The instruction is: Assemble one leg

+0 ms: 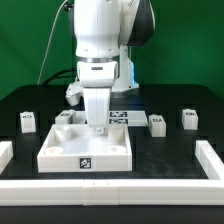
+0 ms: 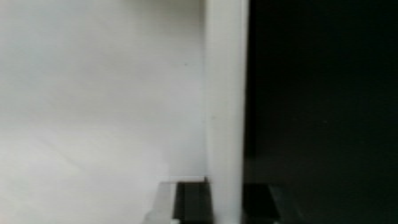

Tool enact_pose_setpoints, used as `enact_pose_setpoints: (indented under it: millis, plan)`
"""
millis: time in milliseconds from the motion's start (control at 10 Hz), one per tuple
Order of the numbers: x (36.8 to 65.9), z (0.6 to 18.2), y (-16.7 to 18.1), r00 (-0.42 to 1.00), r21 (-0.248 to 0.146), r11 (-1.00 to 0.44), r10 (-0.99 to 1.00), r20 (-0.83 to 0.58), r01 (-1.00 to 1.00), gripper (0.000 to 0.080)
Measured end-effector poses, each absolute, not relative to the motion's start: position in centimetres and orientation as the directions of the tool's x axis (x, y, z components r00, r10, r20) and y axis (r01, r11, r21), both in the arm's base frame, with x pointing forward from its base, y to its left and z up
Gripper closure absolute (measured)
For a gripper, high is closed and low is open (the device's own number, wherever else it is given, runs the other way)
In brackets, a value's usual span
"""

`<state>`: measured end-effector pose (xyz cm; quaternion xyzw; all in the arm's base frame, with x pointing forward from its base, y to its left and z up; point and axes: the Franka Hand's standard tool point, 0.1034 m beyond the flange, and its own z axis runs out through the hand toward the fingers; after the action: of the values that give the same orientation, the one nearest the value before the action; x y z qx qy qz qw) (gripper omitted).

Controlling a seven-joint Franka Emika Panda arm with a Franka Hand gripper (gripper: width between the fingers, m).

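My gripper (image 1: 97,124) is down at the middle of the back edge of the large white tray-like piece (image 1: 85,150). In the wrist view the two dark fingers (image 2: 192,206) stand on either side of the piece's thin white wall (image 2: 226,110), touching it, so the gripper (image 2: 226,206) is shut on that wall. Small white legs with marker tags stand loose on the black table: one at the exterior view's left (image 1: 28,121) and two at its right (image 1: 157,123) (image 1: 189,119). None is held.
The marker board (image 1: 122,117) lies just behind the tray-like piece. A low white fence (image 1: 110,190) runs along the front and up both sides of the black table. Another small white block (image 1: 66,117) shows behind the piece's back left corner.
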<state>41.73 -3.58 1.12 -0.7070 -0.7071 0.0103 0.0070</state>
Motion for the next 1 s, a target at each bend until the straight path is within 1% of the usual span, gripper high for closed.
enact_pose_setpoints:
  millis: [500,700,1000]
  plan:
    - [41.8,1.1,-3.4,0.006,-0.024,-0.006,1.000,-0.004,1.000,0.0741]
    - [42.5,1.1,-1.2,0.034,-0.016,-0.034,0.999,0.005,0.999,0.0741]
    - [45.2,1.1,2.3,0.018,0.009,-0.018,1.000,0.025,1.000,0.0741]
